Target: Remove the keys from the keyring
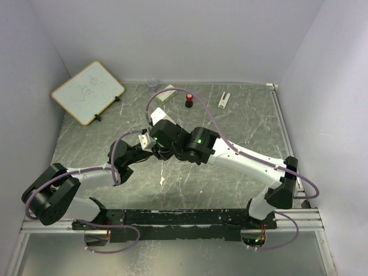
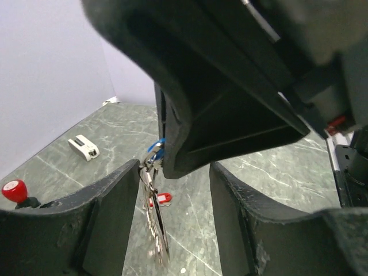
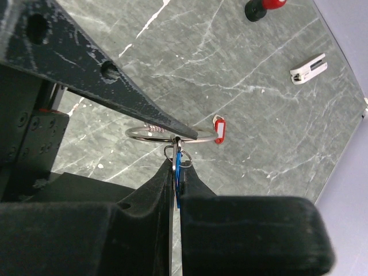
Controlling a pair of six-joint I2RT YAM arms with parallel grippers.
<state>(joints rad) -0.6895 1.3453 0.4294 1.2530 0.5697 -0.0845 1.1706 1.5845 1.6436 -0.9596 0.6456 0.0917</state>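
Right end effector (image 3: 174, 167) clamps blue key (image 3: 177, 184), not yet off keyring (image 3: 164, 133); left end effector (image 2: 172, 190) apart, keyring between.

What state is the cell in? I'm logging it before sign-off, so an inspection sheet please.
Surface: green marbled table, white scuffs.
Job's things: keyring hangs below blue-headed key; red key tag on the table well below it, not attached.
Clutter: whiteboard, clear cup, white block, red-topped black object, white clip, along the far side.
Grippers: right gripper shut on blue-headed key; left gripper open around keyring.
Cables: purple cables, in loose loops.
Surroundings: plain white walls on three sides.
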